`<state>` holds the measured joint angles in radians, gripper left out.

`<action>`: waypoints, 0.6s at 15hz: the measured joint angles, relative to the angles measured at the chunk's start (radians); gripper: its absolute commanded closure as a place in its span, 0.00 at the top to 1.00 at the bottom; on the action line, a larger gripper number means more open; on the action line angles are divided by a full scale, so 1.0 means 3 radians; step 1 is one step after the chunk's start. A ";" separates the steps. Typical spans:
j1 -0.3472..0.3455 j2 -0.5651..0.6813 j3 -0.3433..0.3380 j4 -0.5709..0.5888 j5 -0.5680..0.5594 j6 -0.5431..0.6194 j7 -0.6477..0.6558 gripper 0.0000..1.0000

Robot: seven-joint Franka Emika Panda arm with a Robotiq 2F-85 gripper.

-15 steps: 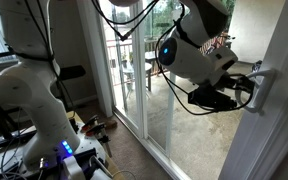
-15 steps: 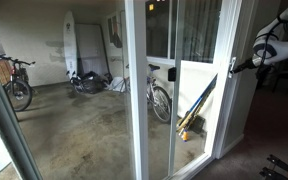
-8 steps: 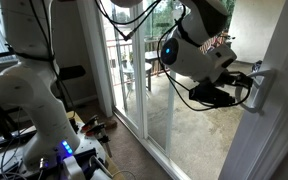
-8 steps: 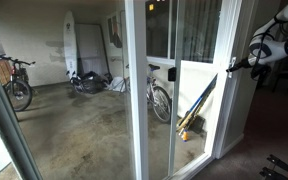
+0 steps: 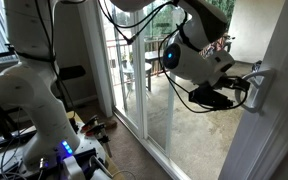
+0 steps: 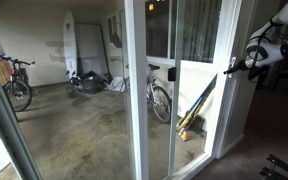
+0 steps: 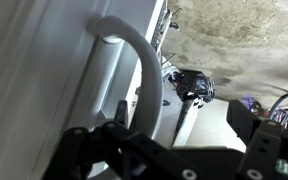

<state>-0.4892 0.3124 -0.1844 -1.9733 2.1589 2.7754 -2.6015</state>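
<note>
A white curved door handle [image 7: 150,78] is fixed to the white frame of a sliding glass door [image 7: 44,70]. In the wrist view my gripper [image 7: 179,122] straddles it. The handle lies close beside the left finger [image 7: 118,112], and the right finger [image 7: 241,118] stands well off from it. The jaws are wide apart and not clamped on it. In both exterior views the gripper [image 5: 242,88] [image 6: 231,67] sits at the handle [image 5: 257,84] on the door's edge, about halfway up.
The robot's white base [image 5: 29,100] stands indoors near the glass. A fixed white door post [image 6: 136,90] is in the foreground. Outside on the patio are bicycles [image 6: 160,98] [image 6: 14,85], a surfboard [image 6: 70,45] and long tools [image 6: 198,106] leaning by the door.
In the view from outside, the gripper has shifted slightly to the left. The arm has turned a little.
</note>
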 measured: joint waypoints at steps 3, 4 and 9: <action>0.0028 0.0000 -0.0029 -0.0010 0.0000 -0.0002 0.0000 1.00; 0.0038 -0.0001 -0.0040 -0.0017 0.0000 -0.0003 0.0000 1.00; 0.0098 -0.0067 -0.0142 -0.0214 0.0002 -0.0110 0.0002 1.00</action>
<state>-0.4598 0.2922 -0.2269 -2.0375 2.1595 2.7424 -2.6008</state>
